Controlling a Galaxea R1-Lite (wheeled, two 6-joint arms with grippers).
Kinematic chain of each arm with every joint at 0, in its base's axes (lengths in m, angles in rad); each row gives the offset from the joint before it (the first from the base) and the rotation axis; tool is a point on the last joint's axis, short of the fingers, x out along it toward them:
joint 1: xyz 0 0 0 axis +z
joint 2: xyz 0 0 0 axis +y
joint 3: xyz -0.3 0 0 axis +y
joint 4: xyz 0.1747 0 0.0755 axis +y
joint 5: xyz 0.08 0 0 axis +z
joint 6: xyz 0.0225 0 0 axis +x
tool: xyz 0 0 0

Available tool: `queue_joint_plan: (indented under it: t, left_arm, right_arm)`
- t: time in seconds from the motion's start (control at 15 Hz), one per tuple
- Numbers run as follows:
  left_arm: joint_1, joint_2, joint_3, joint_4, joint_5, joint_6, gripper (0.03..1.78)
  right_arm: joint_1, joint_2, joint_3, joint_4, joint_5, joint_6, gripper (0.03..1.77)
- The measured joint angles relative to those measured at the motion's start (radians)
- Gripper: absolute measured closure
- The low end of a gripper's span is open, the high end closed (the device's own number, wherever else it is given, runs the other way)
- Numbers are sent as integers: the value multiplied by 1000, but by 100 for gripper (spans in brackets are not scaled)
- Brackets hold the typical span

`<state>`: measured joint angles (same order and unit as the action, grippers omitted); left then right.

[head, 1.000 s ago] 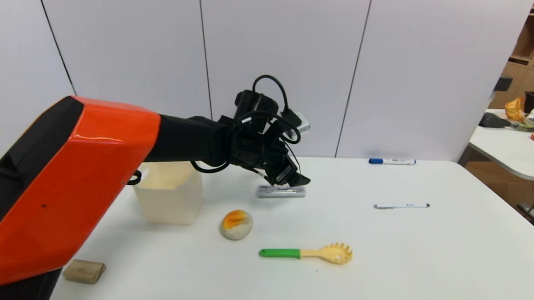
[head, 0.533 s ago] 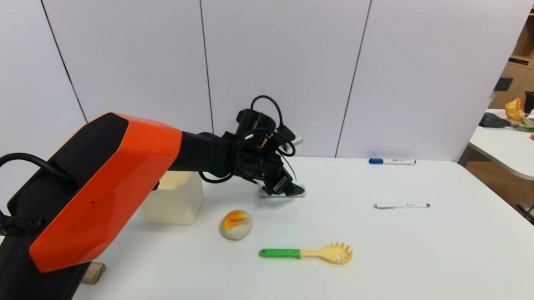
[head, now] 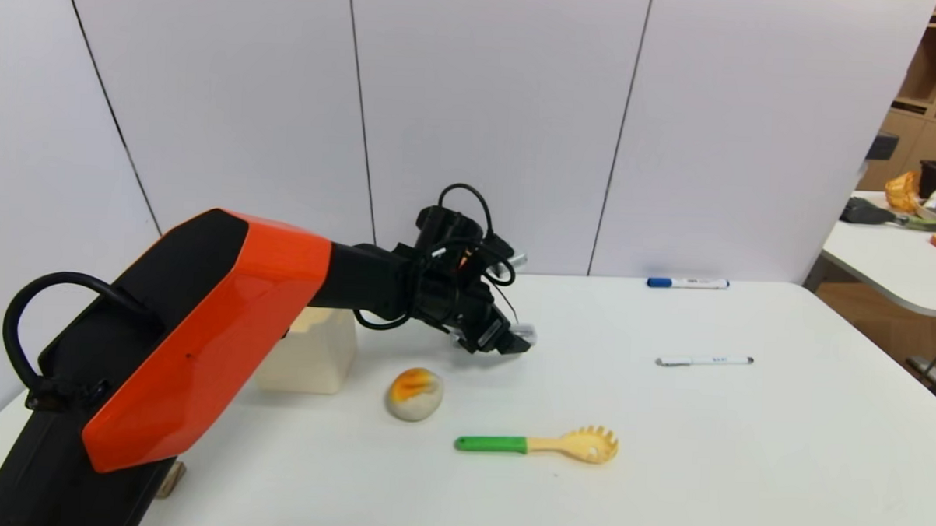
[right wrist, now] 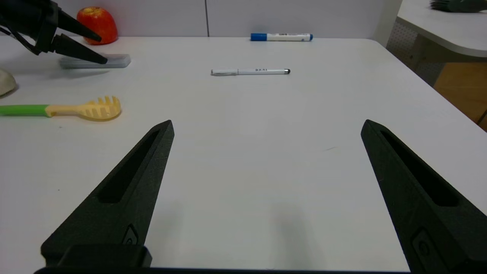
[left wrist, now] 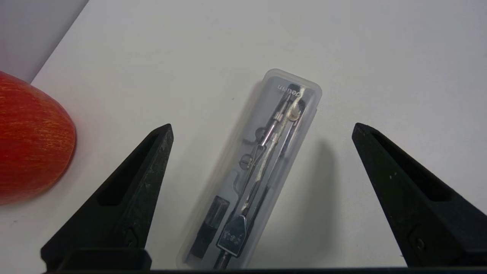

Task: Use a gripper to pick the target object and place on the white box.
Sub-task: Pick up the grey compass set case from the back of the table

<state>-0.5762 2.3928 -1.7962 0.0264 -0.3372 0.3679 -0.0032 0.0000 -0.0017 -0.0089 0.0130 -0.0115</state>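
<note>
the left hand (left wrist: 262, 127) hangs low over the white table (head: 742, 444), near its far edge and left of middle, its two black fingers (left wrist: 140, 179) spread wide with nothing between them but air. the target object (left wrist: 253, 167), a flat translucent grey case with a compass and a small lead tube visible through its lid, lies flat on the table directly beneath the gap, one finger to each long side, neither touching it. in the head view only the case's right end (head: 525, 332) shows past the hand (head: 504, 344). the white box (head: 313, 355) stands to the left of the case, toward the table's left edge, partly behind the orange arm. a red apple (right wrist: 97, 19) sits just beyond the case at the far edge. a yellow-orange bun (head: 414, 393) and a green-handled pasta spoon (head: 539, 444) lie nearer the front. the right hand (right wrist: 266, 129) is parked low at the table's front right, fingers spread, empty.
</note>
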Motion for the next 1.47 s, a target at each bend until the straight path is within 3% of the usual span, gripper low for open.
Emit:
queue_joint_plan:
  t: [0.47,1.47]
  left_arm:
    - [-1,8,8,1,-37,-38,12]
    - [0,15,22,0,-42,-59,12]
  right_arm:
    - [0,0,0,0,0,0,10]
    - [0,0,0,0,0,-1,10]
